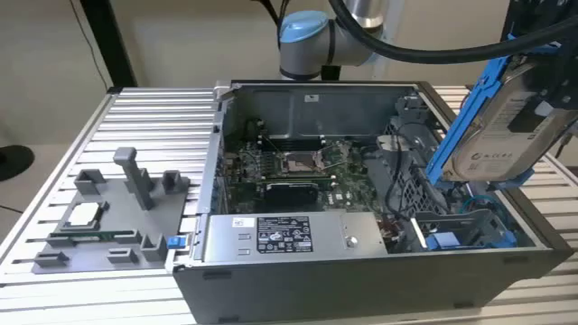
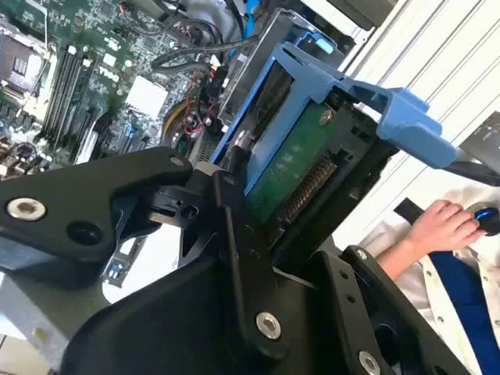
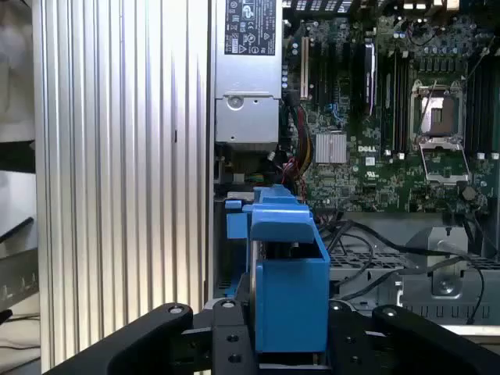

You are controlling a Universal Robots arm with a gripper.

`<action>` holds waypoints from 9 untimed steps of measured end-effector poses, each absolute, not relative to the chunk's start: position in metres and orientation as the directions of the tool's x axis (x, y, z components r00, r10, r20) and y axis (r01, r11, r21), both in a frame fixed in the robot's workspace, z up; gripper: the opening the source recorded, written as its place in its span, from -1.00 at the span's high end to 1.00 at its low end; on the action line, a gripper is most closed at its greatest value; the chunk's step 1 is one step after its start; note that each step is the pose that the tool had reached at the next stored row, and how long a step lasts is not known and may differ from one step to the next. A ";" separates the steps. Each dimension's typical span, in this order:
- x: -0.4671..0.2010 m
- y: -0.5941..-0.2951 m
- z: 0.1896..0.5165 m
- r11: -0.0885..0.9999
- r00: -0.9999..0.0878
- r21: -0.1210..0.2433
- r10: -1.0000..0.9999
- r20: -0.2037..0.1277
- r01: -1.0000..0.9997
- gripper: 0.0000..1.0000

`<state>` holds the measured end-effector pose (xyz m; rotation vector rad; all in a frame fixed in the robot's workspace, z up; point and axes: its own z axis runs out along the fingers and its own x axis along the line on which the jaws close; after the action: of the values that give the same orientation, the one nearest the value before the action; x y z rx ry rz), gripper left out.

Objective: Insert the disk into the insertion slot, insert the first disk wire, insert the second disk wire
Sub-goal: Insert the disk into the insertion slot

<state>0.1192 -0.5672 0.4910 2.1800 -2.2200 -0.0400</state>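
Exterior view, left to right. Lower left: grey fixture tray (image 1: 108, 223) on slatted table (image 1: 153, 115). Centre: open case (image 1: 361, 284) holding motherboard (image 1: 289, 169), power supply (image 1: 280, 237) along its near edge. Lower right: slot (image 1: 465, 230) with blue clips. Upper right: disk (image 1: 505, 135), tilted, held above the slot and clear of it. First wrist view: gripper (image 3: 289, 332), jaws clamped on either side of the disk's blue frame
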 end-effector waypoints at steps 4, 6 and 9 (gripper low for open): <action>0.119 -0.567 0.491 0.018 -0.018 0.039 -1.000 0.003 -0.999 1.00; 0.119 -0.567 0.491 0.018 -0.018 0.039 -1.000 0.003 -0.999 1.00; 0.119 -0.567 0.491 0.018 -0.018 0.039 -1.000 0.003 -0.999 1.00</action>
<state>0.1192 -0.5672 0.4910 2.1800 -2.2200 -0.0400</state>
